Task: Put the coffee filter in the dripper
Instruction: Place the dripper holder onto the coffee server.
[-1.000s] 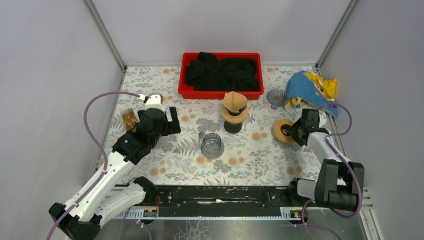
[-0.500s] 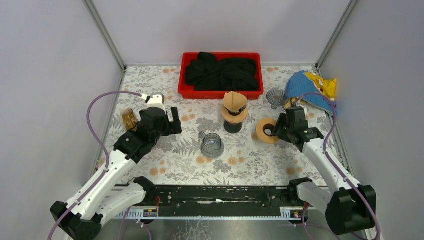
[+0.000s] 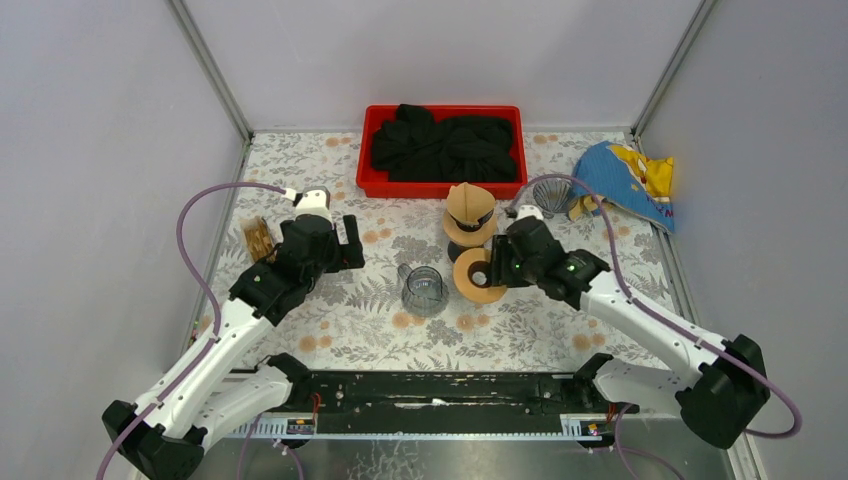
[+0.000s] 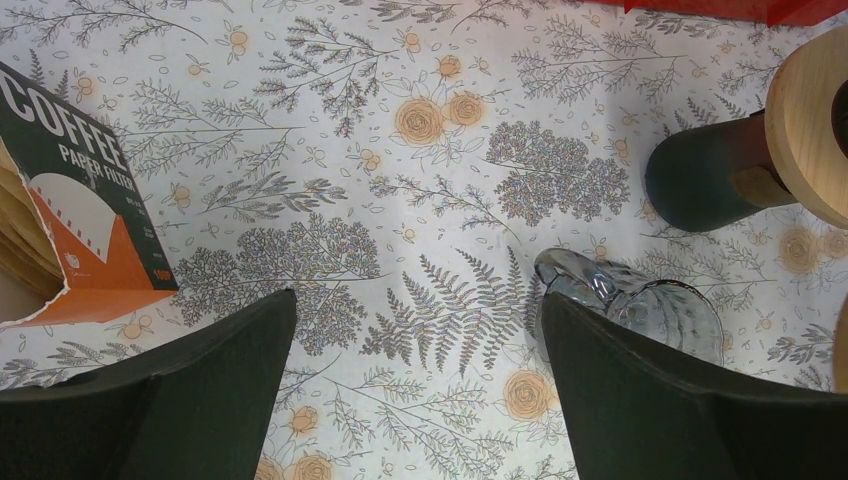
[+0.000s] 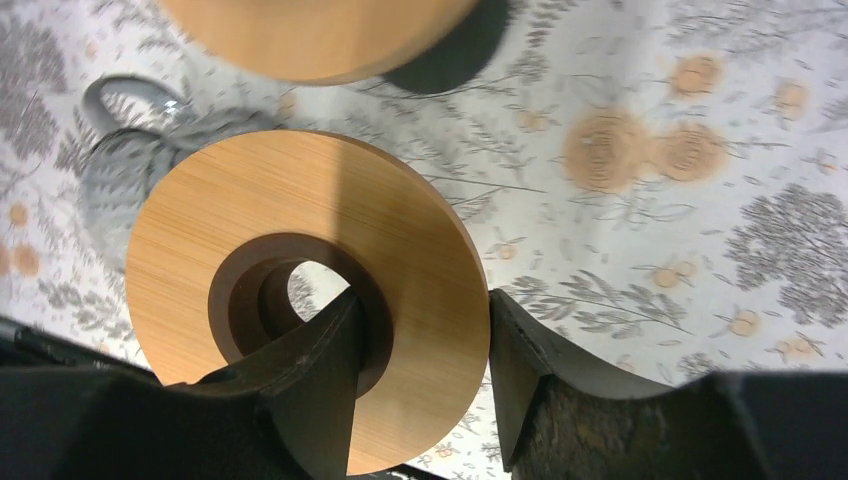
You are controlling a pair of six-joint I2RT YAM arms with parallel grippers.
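Wood ring (image 5: 250, 210) looks stiff, light and slippery; right hand (image 5: 420, 310) grasps its 3 o'clock side, one finger through the hole, left hand (image 4: 417, 300) wide open.

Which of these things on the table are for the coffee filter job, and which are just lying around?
For the job: filter box, glass dripper, wooden ring in the right gripper, glass jug, stand with a tan cone on top.

Just lying about: red tray of black cloth, blue and yellow cloth.
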